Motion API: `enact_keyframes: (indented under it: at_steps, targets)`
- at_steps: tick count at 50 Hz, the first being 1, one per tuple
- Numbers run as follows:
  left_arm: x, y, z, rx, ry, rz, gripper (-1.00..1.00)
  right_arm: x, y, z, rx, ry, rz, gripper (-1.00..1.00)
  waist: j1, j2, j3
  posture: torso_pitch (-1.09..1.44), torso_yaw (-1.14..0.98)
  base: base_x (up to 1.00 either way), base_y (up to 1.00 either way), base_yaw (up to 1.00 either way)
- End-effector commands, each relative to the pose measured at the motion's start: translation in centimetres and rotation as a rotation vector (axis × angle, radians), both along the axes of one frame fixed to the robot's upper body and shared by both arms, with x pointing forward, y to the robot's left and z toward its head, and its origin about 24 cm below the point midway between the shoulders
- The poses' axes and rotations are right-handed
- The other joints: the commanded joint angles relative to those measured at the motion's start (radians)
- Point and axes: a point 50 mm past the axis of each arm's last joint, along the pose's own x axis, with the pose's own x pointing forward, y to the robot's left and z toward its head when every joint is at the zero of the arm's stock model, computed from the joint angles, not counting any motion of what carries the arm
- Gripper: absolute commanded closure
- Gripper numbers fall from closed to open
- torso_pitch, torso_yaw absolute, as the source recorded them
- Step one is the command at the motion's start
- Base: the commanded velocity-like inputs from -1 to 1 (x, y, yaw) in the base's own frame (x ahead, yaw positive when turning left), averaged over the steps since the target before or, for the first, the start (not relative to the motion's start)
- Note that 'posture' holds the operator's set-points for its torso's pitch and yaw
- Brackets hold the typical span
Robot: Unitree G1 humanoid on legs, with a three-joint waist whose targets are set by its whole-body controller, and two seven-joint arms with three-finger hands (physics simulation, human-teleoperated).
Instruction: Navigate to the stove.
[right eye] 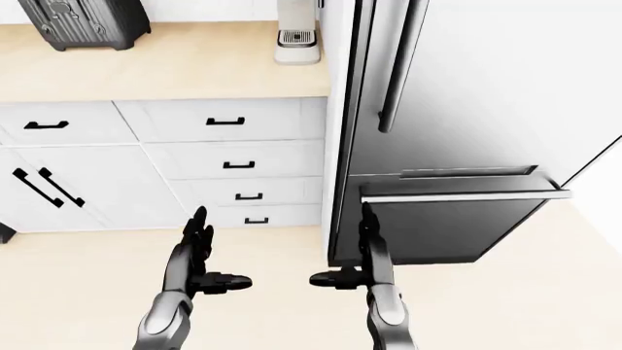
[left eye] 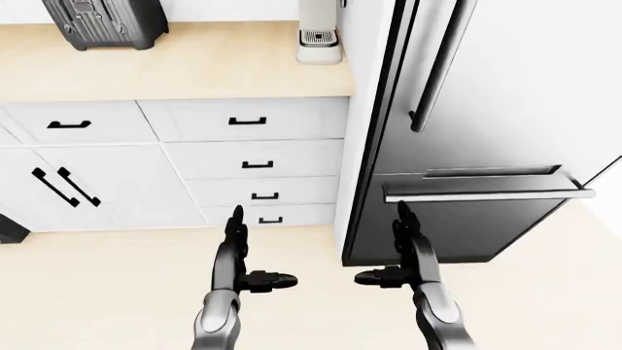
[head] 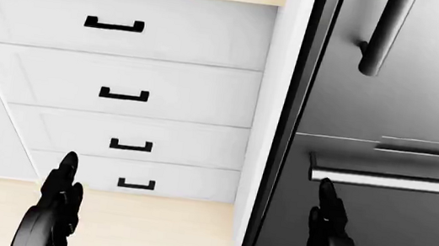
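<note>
Refrigerator [left eye: 486,124]: fills the right half of the left-eye view, steel-grey, with a tall vertical bar handle [left eye: 437,65] at upper centre-right and a horizontal drawer handle [left eye: 486,195] across its lower section.
Floor [left eye: 107,284]: pale wood tone, across the bottom of the left-eye view, running under both arms and round the refrigerator's lower right.
Counter [left eye: 195,65]: light wood top, upper left of the left-eye view, ending against the refrigerator's side panel.
Cabinets [left eye: 87,189]: white fronts under the counter, left of centre; a door pair with two slanted black pulls at the left edge.
Drawer stack [left eye: 257,164]: four white drawers with small black pulls, just left of the refrigerator, centre of the view.
Dark appliance [left eye: 102,22]: black ribbed body on the counter, top left corner, cut off by the frame edge.
Coffee machine [left eye: 319,33]: pale, on the counter at top centre, next to the refrigerator's side.
Left hand [left eye: 238,255]: lower centre-left, raised over the floor, fingers spread apart, thumb pointing toward the right, holding nothing.
Right hand [left eye: 406,251]: lower centre-right, before the refrigerator's bottom section, fingers apart, thumb pointing left, holding nothing.
Stove: not visible in any of the three views.
</note>
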Motion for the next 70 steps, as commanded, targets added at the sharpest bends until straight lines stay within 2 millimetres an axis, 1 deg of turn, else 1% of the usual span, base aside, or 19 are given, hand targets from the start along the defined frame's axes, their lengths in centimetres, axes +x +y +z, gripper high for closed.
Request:
enact_keyframes:
  at_steps: [1, 3, 4, 5, 7, 8, 20, 21, 23, 24, 30, 32, 37, 38, 44, 51, 57, 63, 70]
  targets:
    - [1.0, -0.1, 3.1, 0.0, -0.164, -0.011, -1.0, 0.9, 0.1, 3.1, -0.002, -0.162, 0.008, -1.0, -0.002, -0.008, -0.001, 0.0, 0.0, 0.0, 0.0, 0.0]
    - [1.1, -0.1, 2.9, 0.001, -0.161, -0.01, -1.0, 0.8, 0.4, 3.0, -0.067, -0.16, 0.016, -1.0, 0.007, -0.001, -0.061, 0.0, 0.0, 0.0, 0.0, 0.0]
    - [1.1, -0.1, 2.9, 0.003, -0.154, -0.009, -1.0, 0.9, 0.5, 2.9, -0.065, -0.158, 0.017, -1.0, 0.007, -0.002, -0.051, 0.0, 0.0, 0.0, 0.0, 0.0]
    - [1.1, -0.1, 2.8, 0.003, -0.151, -0.009, -1.0, 0.8, 0.2, 3.1, -0.017, -0.158, 0.009, -1.0, 0.008, -0.006, -0.016, 0.0, 0.0, 0.0, 0.0, 0.0]
    - [1.1, -0.1, 2.9, 0.004, -0.148, -0.008, -1.0, 0.8, 0.3, 2.9, -0.036, -0.156, 0.013, -1.0, 0.007, -0.007, -0.069, 0.0, 0.0, 0.0, 0.0, 0.0]
    - [1.0, -0.1, 2.9, 0.003, -0.148, -0.008, -1.0, 0.8, 0.3, 3.0, -0.035, -0.155, 0.013, -1.0, 0.008, -0.007, -0.074, 0.0, 0.0, 0.0, 0.0, 0.0]
    - [1.1, 0.0, 2.9, 0.009, -0.157, -0.001, -1.0, 0.8, 0.2, 3.1, -0.014, -0.152, 0.003, -1.0, 0.008, -0.004, -0.088, 0.0, 0.0, 0.0, 0.0, 0.0]
    - [1.2, 0.4, 3.6, 0.003, -0.182, 0.04, -1.0, 0.7, -0.2, 4.3, 0.064, -0.18, 0.01, -1.0, 0.007, -0.004, -0.089, 0.0, 0.0, 0.0, 0.0, 0.0]
    - [1.8, 0.8, 5.4, -0.018, -0.227, 0.052, -1.0, 0.6, -0.2, 5.6, 0.027, -0.196, 0.002, -1.0, 0.009, -0.005, -0.093, 0.0, 0.0, 0.0, 0.0, 0.0]
    - [2.0, 1.0, 5.8, -0.009, -0.243, 0.054, -1.0, 0.6, -0.2, 5.9, 0.014, -0.204, 0.005, -1.0, 0.009, -0.005, -0.093, 0.0, 0.0, 0.0, 0.0, 0.0]
    - [1.0, 2.1, 10.9, -0.01, -0.324, 0.112, -1.0, -0.8, -1.0, 11.4, -0.016, -0.295, -0.03, -1.0, 0.008, -0.005, -0.091, 0.0, 0.0, 0.0, 0.0, 0.0]
    - [-0.1, 2.2, 13.9, -0.039, -0.369, 0.111, -1.0, -1.4, -1.2, 13.5, -0.008, -0.332, -0.035, -1.0, 0.009, -0.004, -0.093, 0.0, 0.0, 0.0, 0.0, 0.0]
    - [-1.9, 2.8, 18.4, -0.139, -0.435, 0.105, -1.0, -2.8, -1.7, 17.4, -0.033, -0.412, -0.063, -1.0, 0.008, -0.001, -0.088, 0.0, 0.0, 0.0, 0.0, 0.0]
    - [-2.0, 3.2, 19.0, -0.084, -0.447, 0.137, -1.0, -3.2, -1.7, 18.2, -0.011, -0.427, -0.063, -1.0, 0.007, -0.001, -0.086, 0.0, 0.0, 0.0, 0.0, 0.0]
    - [-3.2, 3.4, 21.4, -0.076, -0.513, 0.132, -1.0, -4.4, -1.9, 21.1, -0.015, -0.494, -0.069, -1.0, 0.008, 0.004, -0.073, 0.0, 0.0, 0.0, 0.0, 0.0]
    - [-4.8, 3.9, 24.8, -0.036, -0.596, 0.141, -1.0, -5.0, -2.2, 23.5, -0.011, -0.544, -0.055, -1.0, 0.009, -0.001, -0.06, 0.0, 0.0, 0.0, 0.0, 0.0]
    - [-5.3, 4.3, 25.3, -0.041, -0.61, 0.157, -1.0, -6.1, -2.5, 25.5, -0.029, -0.582, -0.058, -1.0, 0.013, -0.004, -0.047, 0.0, 0.0, 0.0, 0.0, 0.0]
    - [-5.2, 4.2, 24.9, -0.034, -0.592, 0.142, -1.0, -6.3, -2.4, 25.2, -0.012, -0.587, -0.049, -1.0, 0.012, -0.012, -0.035, 0.0, 0.0, 0.0, 0.0, 0.0]
    - [-5.1, 4.5, 24.8, -0.033, -0.59, 0.157, -1.0, -6.2, -2.4, 25.0, -0.006, -0.589, -0.054, -1.0, 0.011, -0.014, -0.035, 0.0, 0.0, 0.0, 0.0, 0.0]
